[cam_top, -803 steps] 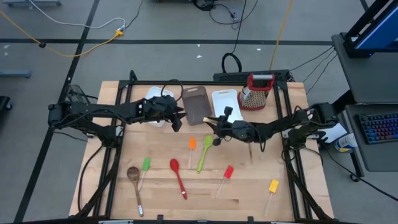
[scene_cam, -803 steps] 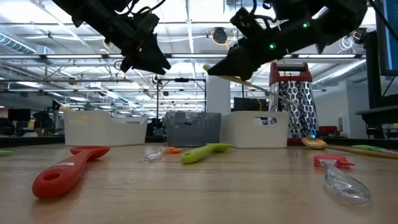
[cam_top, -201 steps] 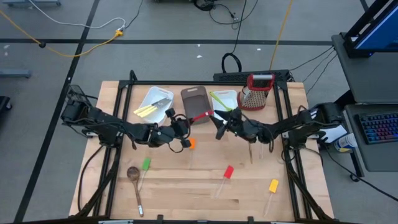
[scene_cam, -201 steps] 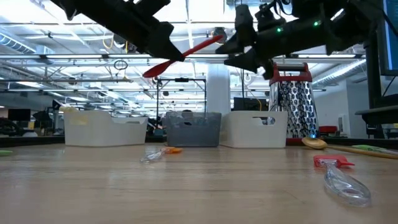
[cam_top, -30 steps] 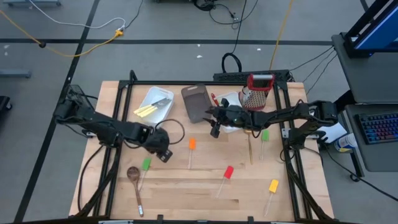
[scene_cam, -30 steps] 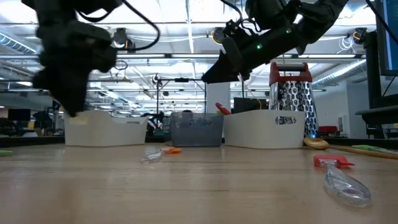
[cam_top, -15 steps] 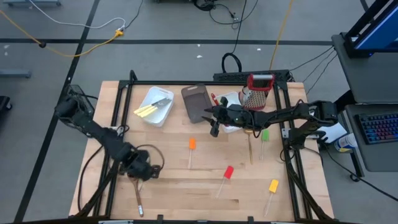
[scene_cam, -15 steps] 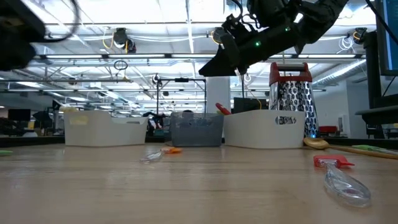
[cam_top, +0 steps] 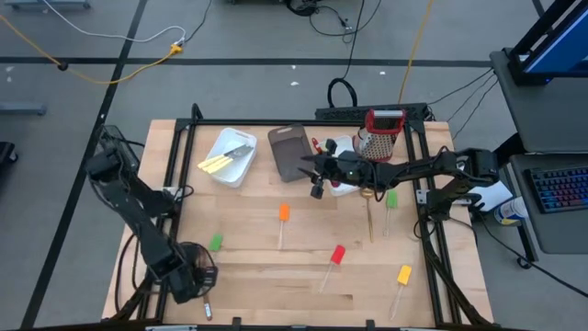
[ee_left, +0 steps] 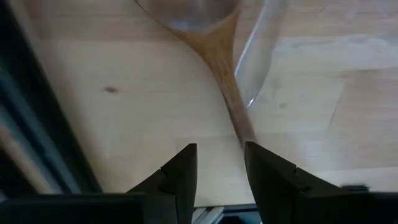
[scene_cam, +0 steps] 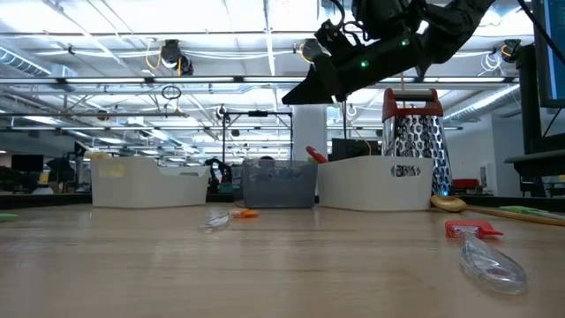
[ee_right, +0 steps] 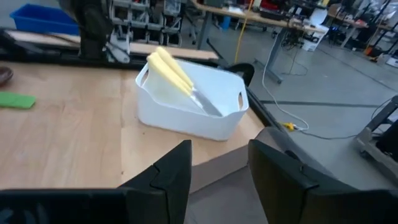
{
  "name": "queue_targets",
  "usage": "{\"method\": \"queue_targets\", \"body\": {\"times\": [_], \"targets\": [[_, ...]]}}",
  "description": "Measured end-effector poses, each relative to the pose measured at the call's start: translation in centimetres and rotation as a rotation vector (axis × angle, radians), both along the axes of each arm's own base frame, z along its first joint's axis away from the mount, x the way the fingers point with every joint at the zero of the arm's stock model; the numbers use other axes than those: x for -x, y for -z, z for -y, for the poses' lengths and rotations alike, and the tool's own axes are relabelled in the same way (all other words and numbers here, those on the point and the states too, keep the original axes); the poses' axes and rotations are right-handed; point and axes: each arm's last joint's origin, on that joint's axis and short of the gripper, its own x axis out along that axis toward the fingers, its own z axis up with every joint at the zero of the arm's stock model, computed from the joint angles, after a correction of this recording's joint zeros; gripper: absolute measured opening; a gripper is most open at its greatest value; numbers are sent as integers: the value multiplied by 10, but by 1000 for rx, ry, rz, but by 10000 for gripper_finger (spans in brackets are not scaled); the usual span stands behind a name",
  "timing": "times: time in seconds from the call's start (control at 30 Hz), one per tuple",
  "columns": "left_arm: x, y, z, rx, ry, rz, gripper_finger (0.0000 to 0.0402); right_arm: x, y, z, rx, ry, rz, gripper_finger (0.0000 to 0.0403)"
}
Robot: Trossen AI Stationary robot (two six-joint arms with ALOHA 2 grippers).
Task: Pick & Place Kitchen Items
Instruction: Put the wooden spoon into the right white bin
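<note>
Now | left tool parted over wooden spoon, near table edge

A grey floor crossed by dark seam lines surrounds the pale wooden table; a yellow cable and black cords trail over it; beside the table a dark desk carries a keyboard, with a blue screen edge near it; seen level, the room behind is an open hall with rows of ceiling strip lights, metal trusses and a white column; another view shows a blue bin and distant workbenches.
</note>
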Motion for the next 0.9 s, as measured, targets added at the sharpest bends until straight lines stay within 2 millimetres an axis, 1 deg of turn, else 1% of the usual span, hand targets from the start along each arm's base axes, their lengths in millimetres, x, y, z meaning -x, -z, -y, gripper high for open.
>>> {"method": "queue_targets", "body": {"times": [0.17,0.33,0.43,0.6,0.9], "targets": [[-4,16,10,-22,3,11,138,-1,-2,0,2,-1,20,150],[-11,23,16,4,-12,30,138,-1,-4,0,5,-1,46,150],[-15,24,17,23,-21,40,138,-1,-6,0,9,-1,69,150],[-21,22,13,35,-65,46,138,-2,-10,0,14,-1,102,150],[-36,21,7,79,-115,62,138,-2,-10,0,15,-2,102,150]]}}
